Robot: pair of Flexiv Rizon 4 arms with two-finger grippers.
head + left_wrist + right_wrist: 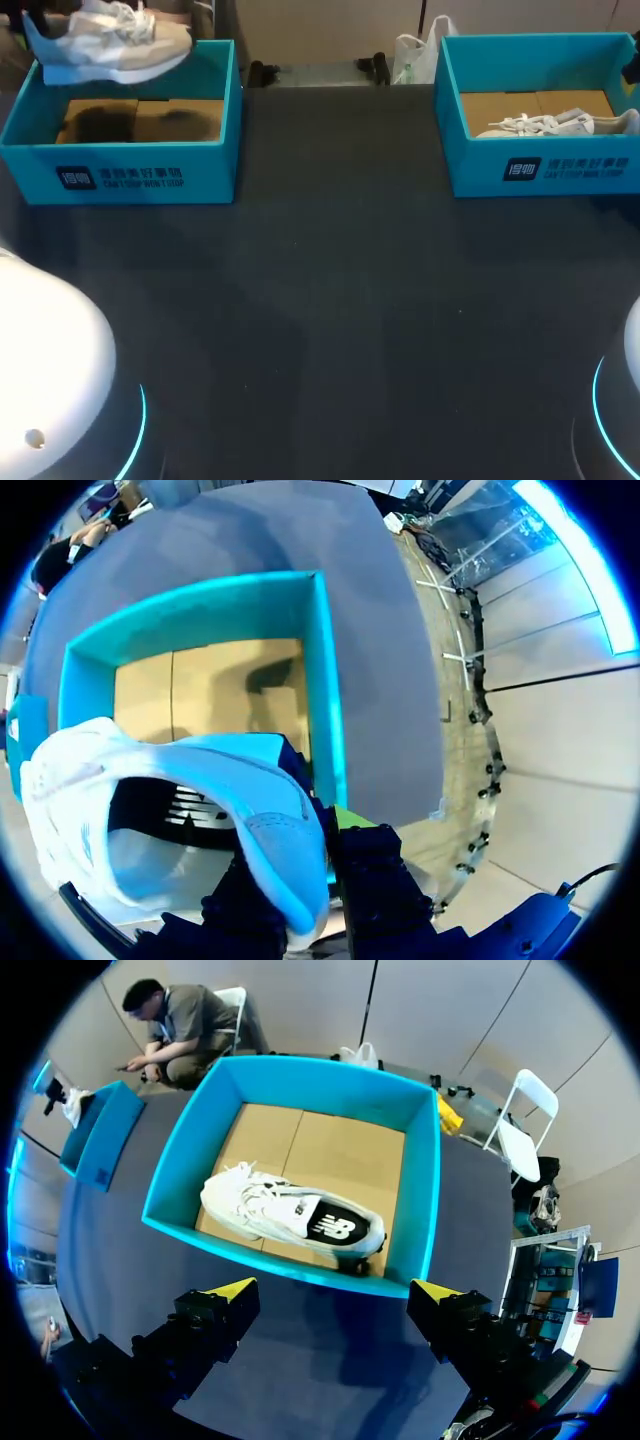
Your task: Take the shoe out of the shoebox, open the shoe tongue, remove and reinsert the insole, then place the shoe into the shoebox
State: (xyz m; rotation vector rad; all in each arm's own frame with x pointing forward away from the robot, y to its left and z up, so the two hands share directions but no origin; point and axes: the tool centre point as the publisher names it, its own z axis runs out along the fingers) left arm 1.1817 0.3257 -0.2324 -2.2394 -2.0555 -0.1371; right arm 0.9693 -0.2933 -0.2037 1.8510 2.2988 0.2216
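Pinching only the heel collar, the left tool (305, 875) was clamped on a shoe (200, 770) held above the left shoebox (325, 680). That thin grip could let the shoe slip or swing, and the box wall could be clipped. The right tool (333, 1295) was spread, short of the right shoebox (425, 1190), with the second shoe (290, 1215) lying inside. Counted: two shoes, two shoeboxes, two tools, one counter (330, 300).

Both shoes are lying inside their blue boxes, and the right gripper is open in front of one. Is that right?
Not quite: only one shoe lies in its box. The head view shows the other shoe held above the left box. The right gripper is open.
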